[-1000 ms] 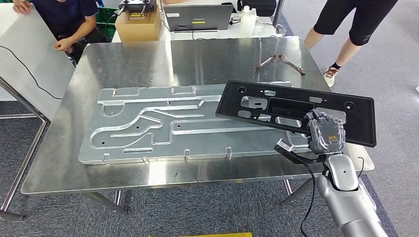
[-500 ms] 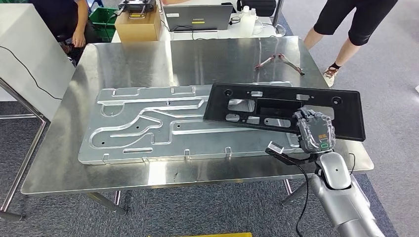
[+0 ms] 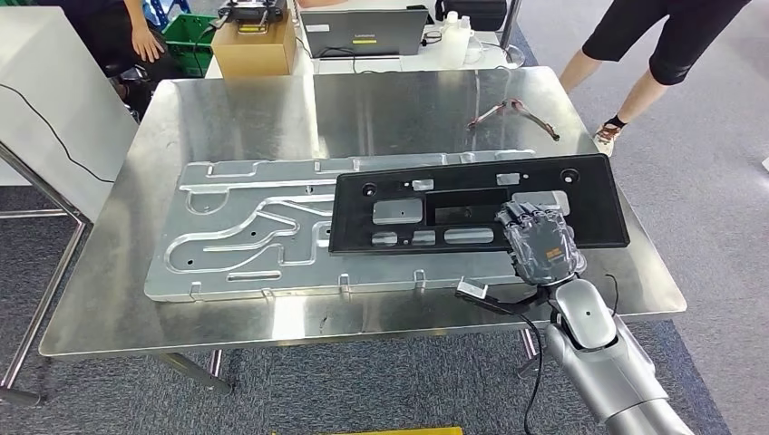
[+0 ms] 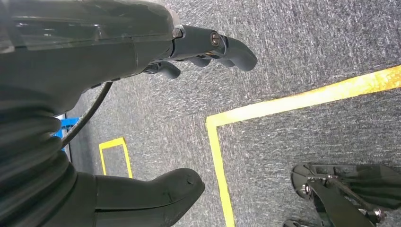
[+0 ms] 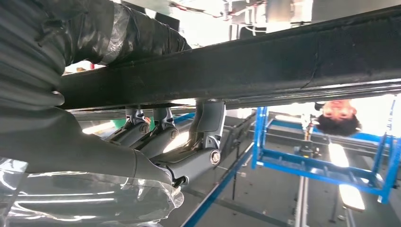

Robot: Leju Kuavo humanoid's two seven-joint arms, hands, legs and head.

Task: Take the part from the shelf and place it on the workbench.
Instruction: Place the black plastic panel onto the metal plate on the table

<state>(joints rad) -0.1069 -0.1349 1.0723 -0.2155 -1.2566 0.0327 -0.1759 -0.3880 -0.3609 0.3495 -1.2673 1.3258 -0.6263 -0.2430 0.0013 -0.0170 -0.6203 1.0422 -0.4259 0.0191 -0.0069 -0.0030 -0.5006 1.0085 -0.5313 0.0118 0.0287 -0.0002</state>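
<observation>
A long black plastic panel (image 3: 435, 204) with several cut-outs hangs level over the right half of the steel workbench (image 3: 245, 109). My right hand (image 3: 541, 246) grips its near edge towards the right end. The right wrist view has that panel edge (image 5: 283, 61) as a dark bar, thumb on one side and fingers (image 5: 208, 123) wrapped around the other. Part of the panel overlaps the grey grooved metal plate (image 3: 254, 231) lying on the bench. My left hand (image 4: 156, 47) hangs over grey carpet, fingers and thumb apart, holding nothing.
A thin red-brown bracket (image 3: 512, 113) lies at the bench's far right. Behind the bench stand a cardboard box (image 3: 254, 45) and a laptop (image 3: 363, 32). One person (image 3: 662, 54) stands at the far right, another (image 3: 136, 36) sits at the far left. A white board (image 3: 54, 100) leans left.
My right hand has carried the black panel leftwards and levelled it, so it now lies further over the grooved plate. The person at the far left has shifted back.
</observation>
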